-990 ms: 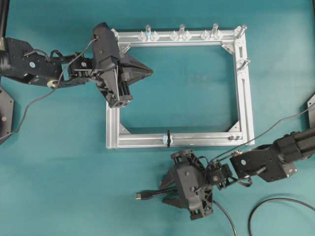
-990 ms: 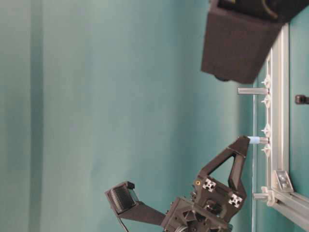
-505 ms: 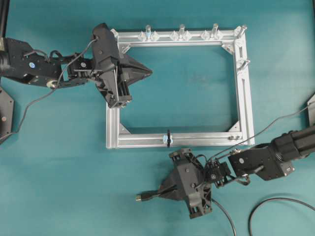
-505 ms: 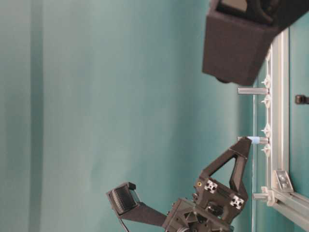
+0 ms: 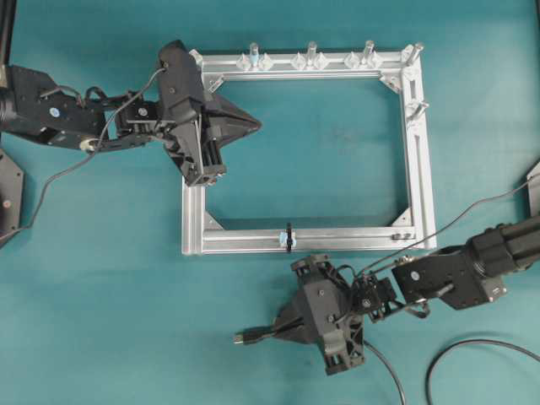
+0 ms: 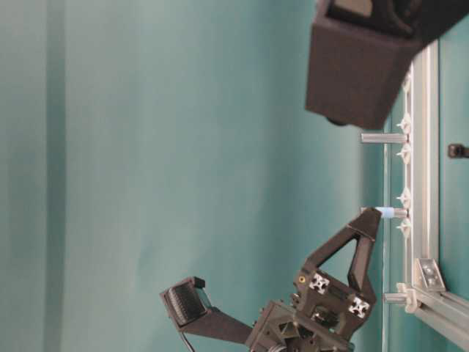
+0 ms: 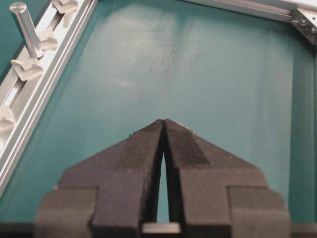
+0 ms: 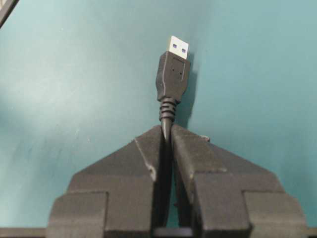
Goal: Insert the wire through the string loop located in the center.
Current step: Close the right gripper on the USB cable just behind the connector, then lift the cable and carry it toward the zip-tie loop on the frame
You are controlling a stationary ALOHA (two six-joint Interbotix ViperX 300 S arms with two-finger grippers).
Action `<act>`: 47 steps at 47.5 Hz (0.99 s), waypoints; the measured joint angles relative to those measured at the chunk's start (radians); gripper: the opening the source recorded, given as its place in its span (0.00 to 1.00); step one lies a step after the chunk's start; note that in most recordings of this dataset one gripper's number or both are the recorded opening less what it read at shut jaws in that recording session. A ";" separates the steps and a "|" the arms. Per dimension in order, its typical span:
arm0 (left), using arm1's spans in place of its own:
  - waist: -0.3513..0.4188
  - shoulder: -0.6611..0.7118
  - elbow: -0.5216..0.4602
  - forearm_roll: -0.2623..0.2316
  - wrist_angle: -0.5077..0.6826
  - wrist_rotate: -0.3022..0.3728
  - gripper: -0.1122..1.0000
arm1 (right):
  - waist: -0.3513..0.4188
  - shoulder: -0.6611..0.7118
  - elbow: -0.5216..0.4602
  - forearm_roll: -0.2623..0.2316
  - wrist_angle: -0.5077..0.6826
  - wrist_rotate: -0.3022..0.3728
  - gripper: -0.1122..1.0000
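While the right end effector (image 8: pixel 167 130) pinches the wire (image 8: pixel 168 111) just behind its USB plug (image 8: pixel 173 74), the left end effector (image 7: pixel 163 123) sits closed on nothing.

The plug sticks out beyond the fingertips over the teal desk (image 5: pixel 101 304), silver tip leading — below the aluminium frame (image 5: pixel 354 240) in the overhead view. The string loop (image 5: pixel 288 238) rings the frame's lower bar near its middle, apart from the plug. The left end effector hovers inside the frame's upper-left corner — fingertips touching.

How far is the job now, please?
Done: the right gripper is shut on the wire just behind its plug. In hand: nothing has reached the string loop on the frame. Left: threading the plug through it. The left gripper is shut, empty.
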State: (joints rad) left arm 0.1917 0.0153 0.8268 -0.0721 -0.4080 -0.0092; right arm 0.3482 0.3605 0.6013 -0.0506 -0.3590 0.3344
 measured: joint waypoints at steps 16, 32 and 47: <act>-0.006 -0.002 0.008 0.000 0.002 0.000 0.10 | -0.002 -0.084 0.035 0.000 0.075 0.000 0.16; -0.014 -0.005 0.008 -0.002 0.002 0.000 0.10 | -0.002 -0.201 0.118 0.000 0.078 0.000 0.16; -0.015 -0.018 0.021 0.000 0.002 0.000 0.10 | 0.000 -0.310 0.192 0.000 0.084 0.000 0.16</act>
State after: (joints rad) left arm 0.1764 -0.0031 0.8483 -0.0721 -0.4065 -0.0092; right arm 0.3482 0.0506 0.7931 -0.0506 -0.2746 0.3344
